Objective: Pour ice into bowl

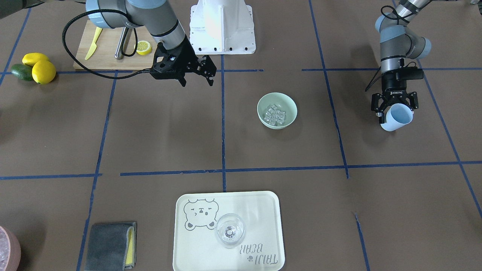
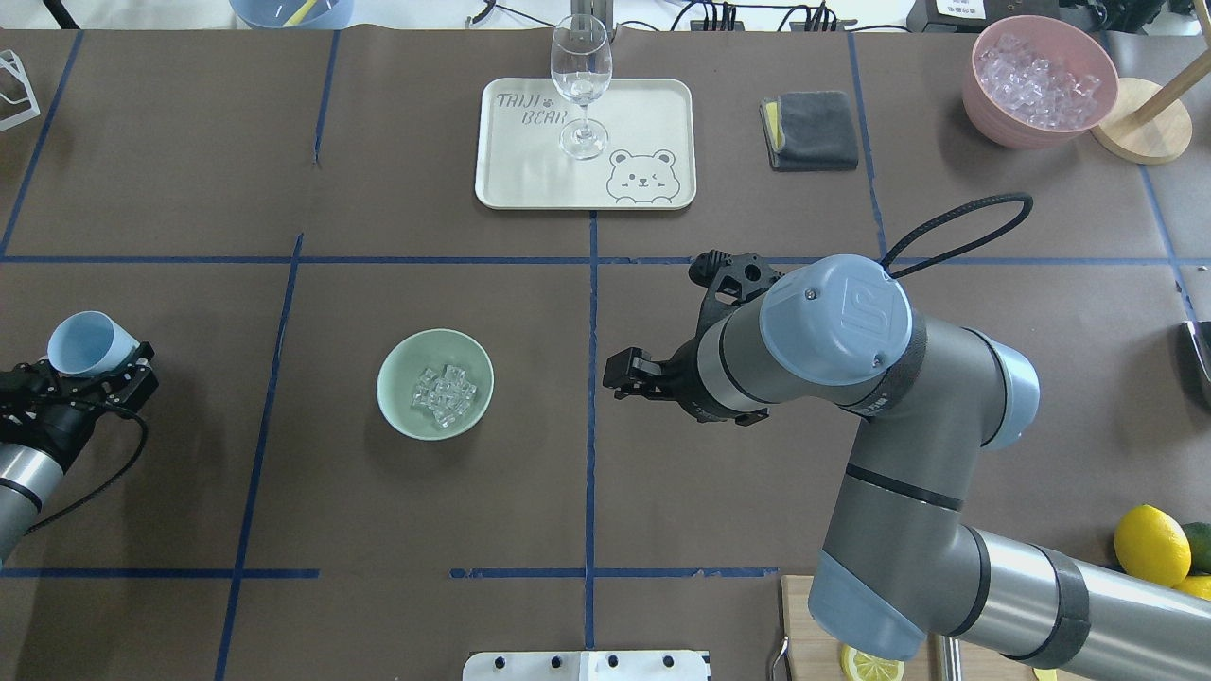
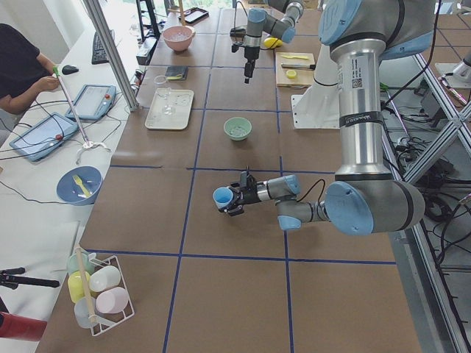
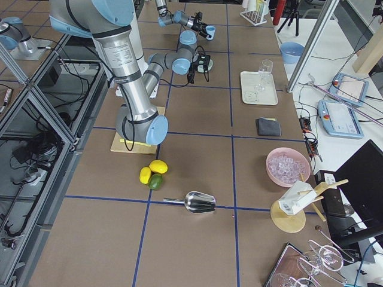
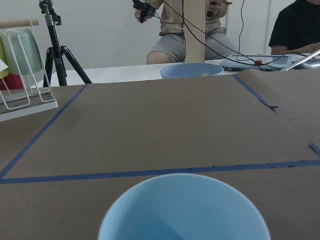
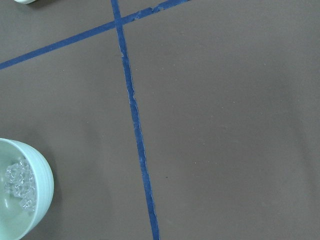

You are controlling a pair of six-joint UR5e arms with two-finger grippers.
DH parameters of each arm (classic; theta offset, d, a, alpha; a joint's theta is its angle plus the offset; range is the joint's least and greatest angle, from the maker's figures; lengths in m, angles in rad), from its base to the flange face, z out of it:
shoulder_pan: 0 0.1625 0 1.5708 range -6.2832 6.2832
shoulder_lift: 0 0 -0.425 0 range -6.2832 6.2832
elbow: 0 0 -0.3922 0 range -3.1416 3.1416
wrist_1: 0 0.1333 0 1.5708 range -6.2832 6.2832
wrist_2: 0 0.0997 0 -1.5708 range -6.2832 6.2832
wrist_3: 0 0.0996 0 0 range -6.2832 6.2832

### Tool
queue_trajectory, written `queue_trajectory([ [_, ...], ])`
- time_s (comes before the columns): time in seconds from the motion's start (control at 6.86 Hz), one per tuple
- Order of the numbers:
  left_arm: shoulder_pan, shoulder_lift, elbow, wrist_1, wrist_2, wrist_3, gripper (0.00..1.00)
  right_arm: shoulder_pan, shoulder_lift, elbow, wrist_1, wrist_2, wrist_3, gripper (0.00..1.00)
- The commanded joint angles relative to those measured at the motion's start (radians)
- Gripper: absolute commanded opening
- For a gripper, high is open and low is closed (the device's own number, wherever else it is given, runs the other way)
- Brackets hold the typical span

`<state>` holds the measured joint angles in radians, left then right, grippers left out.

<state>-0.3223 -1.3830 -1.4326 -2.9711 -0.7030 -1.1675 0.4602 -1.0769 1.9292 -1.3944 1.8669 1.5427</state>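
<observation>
Opening with the biggest piece, the right arm (image 2: 899, 397). Hangs over the middle of the table, elbow bent, wrist angled down by the centre tape line. Main hazard right here, on judgement: one careless swing toward the robot's left could clip the bowl (image 1: 264, 101) and scatter everything in it. Right gripper (image 1: 197, 79) spread wide, gripping nothing, poised above bare paper, near the bowl but not touching it.

Over to the left arm (image 1: 391, 52). Reaches out low on the robot's left side, wrist roughly level, well apart from the bowl. Little chance of a knock from that side unless swung back across.

Down a size to the bowl, pale mint green, sitting upright on the paper between the two arms. Light plastic by the look of it, so likely to slide or tip at a nudge.

Smaller again: left gripper (image 1: 393, 107), open around the light blue cup (image 1: 398, 118). Cup standing on the table, mouth up, no cube visible inside from overhead or the wrist view. Could slip, drop and roll if that pinch loosens.

Smallest of all, the ice (image 1: 275, 114): clear cubes heaped in the bottom of the bowl. Pour looks complete.
</observation>
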Motion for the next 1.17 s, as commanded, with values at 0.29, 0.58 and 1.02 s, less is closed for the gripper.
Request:
queue_trajectory([
  [0.29, 0.000, 0.150, -0.175, 0.000, -0.096, 0.011, 1.00, 0.000, 0.000, 0.002, 0.000, 0.000, 0.000, 1.00],
  [0.58, -0.001, 0.151, -0.212, 0.001, -0.125, 0.018, 1.00, 0.000, 0.000, 0.001, 0.000, 0.000, 0.000, 1.00],
  [1.02, -0.015, 0.211, -0.334, 0.003, -0.139, 0.147, 1.00, -0.027, 0.046, -0.027, -0.005, -0.068, 0.029, 1.00],
])
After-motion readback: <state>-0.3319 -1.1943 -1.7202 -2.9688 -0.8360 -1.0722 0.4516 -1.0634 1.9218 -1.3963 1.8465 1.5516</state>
